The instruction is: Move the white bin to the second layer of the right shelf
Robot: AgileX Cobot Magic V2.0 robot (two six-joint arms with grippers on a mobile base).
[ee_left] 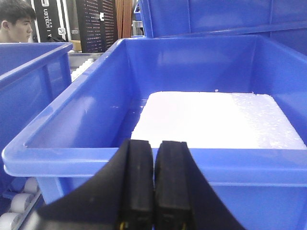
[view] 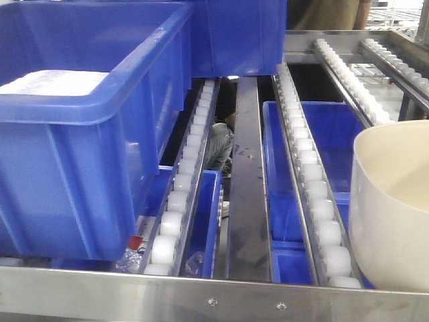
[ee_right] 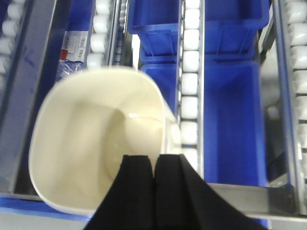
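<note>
White bin (ee_right: pixel 96 148) held over the roller shelf, not yet set down.

My right gripper (ee_right: pixel 154 165) is clamped on its near rim, carrying it just past the front rail (view: pixel 214 298) and above the roller tracks (view: pixel 312 181) of the right shelf second layer; I judge only the lowering and release remain. My left gripper (ee_left: pixel 154 187) is pressed closed and empty, facing a blue crate (ee_left: pixel 158 163) holding a white foam slab (ee_left: pixel 216 120).

We see a warehouse or factory picking area: steel flow racks with roller tracks (view: pixel 312 174) running toward twelve o'clock, stacked blue crates (view: pixel 87 134), and a worker (ee_left: pixel 15 21) at ten o'clock.
</note>
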